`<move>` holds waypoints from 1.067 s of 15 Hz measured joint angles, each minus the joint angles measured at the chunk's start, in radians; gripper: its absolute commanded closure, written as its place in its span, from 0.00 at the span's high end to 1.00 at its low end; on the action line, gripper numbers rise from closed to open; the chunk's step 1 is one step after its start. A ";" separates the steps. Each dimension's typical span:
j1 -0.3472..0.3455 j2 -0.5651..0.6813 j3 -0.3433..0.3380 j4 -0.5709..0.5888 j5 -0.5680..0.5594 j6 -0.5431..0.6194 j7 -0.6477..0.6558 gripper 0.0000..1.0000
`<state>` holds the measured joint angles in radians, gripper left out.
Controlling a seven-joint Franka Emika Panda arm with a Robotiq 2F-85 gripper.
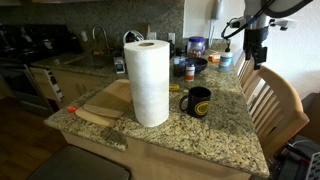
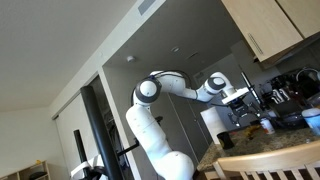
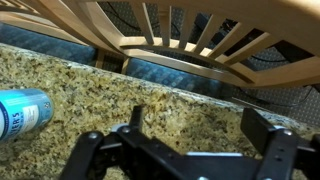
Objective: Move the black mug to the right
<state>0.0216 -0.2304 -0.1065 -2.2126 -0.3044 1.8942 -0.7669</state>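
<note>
The black mug [image 1: 200, 101], glossy with a yellow-gold emblem and its handle to the left, stands on the granite counter [image 1: 215, 135] just right of the paper towel roll [image 1: 150, 82]. My gripper [image 1: 257, 60] hangs in the air above the counter's far right edge, well behind and to the right of the mug. In the wrist view the gripper [image 3: 198, 125] is open and empty over bare granite near the counter edge. The mug is out of the wrist view. In an exterior view the arm reaches to the gripper [image 2: 243, 97]; I can make out the mug there.
A wooden cutting board [image 1: 105, 100] lies left of the roll. A dark bowl [image 1: 193, 67] and blue-lidded jars [image 1: 196, 45] stand at the back. Wooden chairs [image 1: 275, 100] [image 3: 190, 45] line the counter's right edge, one below the gripper. A blue-labelled bottle [image 3: 20, 112] lies nearby.
</note>
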 measured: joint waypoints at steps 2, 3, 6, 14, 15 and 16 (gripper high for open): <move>0.000 0.000 0.001 0.000 0.010 0.000 -0.007 1.00; 0.002 0.001 0.005 -0.001 0.004 0.000 -0.023 1.00; 0.025 -0.001 0.034 -0.028 -0.005 0.014 -0.118 1.00; 0.072 -0.018 0.128 -0.118 -0.148 0.065 -0.179 1.00; 0.072 -0.025 0.131 -0.120 -0.153 0.065 -0.176 1.00; 0.073 -0.026 0.132 -0.118 -0.153 0.060 -0.176 1.00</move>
<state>0.0941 -0.2563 0.0252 -2.3301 -0.4578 1.9543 -0.9426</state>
